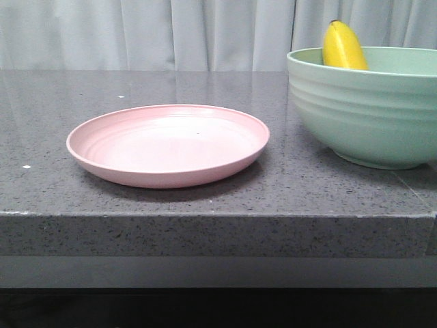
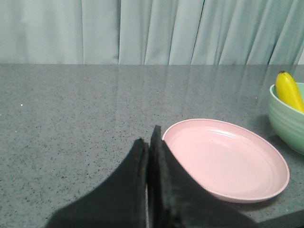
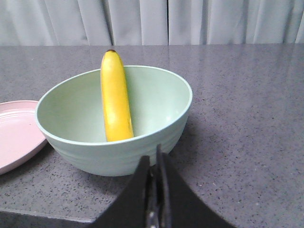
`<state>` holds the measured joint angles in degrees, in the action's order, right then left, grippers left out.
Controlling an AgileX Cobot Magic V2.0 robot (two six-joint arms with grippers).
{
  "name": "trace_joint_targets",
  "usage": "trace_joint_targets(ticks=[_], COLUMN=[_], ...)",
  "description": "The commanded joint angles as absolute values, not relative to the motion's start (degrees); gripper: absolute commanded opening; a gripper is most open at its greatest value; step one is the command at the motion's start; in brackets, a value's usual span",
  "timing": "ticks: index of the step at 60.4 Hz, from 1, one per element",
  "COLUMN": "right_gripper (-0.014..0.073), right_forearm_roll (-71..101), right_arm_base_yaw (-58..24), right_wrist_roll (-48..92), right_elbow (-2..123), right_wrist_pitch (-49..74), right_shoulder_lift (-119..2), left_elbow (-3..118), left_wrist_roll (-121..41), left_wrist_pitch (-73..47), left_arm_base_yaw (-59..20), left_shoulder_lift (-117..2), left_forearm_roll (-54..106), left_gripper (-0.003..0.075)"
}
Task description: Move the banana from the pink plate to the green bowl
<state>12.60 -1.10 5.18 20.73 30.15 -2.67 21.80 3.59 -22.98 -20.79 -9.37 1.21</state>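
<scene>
Grey speckled stone forms the counter (image 1: 205, 232), its thick near edge facing the front camera. Nearest that edge sits the pink plate (image 1: 168, 145), round and shallow, with faint rings inside its raised rim and nothing lying on it. To its right and slightly farther back stands the green bowl (image 1: 369, 109), deep and ridged on the outside, much taller than the plate; a narrow gap of counter separates the two.

Inside the bowl the banana (image 1: 343, 46) stands nearly upright, leaning on the bowl's wall, its dark tip poking above the rim. The right wrist view shows its lower end down in the bowl (image 3: 114, 121) and its yellow body (image 3: 115, 99) resting against the wall farthest from that camera.

Neither arm appears in the front view. The left gripper (image 2: 149, 142) is held up and back, well short of the plate, its black jaws pressed together and holding nothing. The right gripper (image 3: 153, 164) is held up and back, well short of the bowl, its jaws likewise closed and empty.

Pale curtains (image 1: 205, 34) hang behind the counter's far edge.
</scene>
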Motion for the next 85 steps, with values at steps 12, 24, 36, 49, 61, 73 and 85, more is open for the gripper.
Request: trace_joint_targets(ticks=[12, 24, 36, 49, 61, 73, 85], right_gripper=[-0.006, -0.006, -0.006, -0.006, -0.006, -0.006, -0.006], right_forearm_roll=[13.09, 13.09, 13.09, 13.09, 13.09, 13.09, 13.09], right_arm_base_yaw=[-0.74, -0.74, -0.74, -0.74, -0.74, -0.74, -0.74], right_wrist_roll=[5.53, 5.53, 5.53, 5.53, 5.53, 5.53, 5.53], right_elbow=[22.01, 22.01, 22.01, 22.01, 22.01, 22.01, 22.01], right_wrist_pitch=[25.9, 25.9, 25.9, 26.03, 26.16, 26.16, 26.2], right_shoulder_lift=[-3.44, -3.44, -3.44, -3.44, -3.44, -3.44, -3.44], left_elbow=[21.31, 20.95, 16.46, 7.58, 0.1, -0.6, -0.6], left_wrist_roll=[3.98, 3.98, 3.98, 3.98, 3.98, 3.98, 3.98], left_wrist_pitch=[-18.51, -19.43, -19.11, -14.16, -6.41, -4.32, -4.46], left_arm_base_yaw=[-20.79, -18.62, -11.27, -4.37, -0.42, -0.31, -0.31], left_shoulder_lift=[-9.16, -6.75, 0.0, 1.43, 1.43, 1.43, 1.43], left_forearm_roll=[1.67, 1.53, 1.53, 1.63, 2.1, 2.63, 2.63], left_gripper=[-0.002, -0.002, -0.002, -0.002, -0.002, -0.002, -0.002])
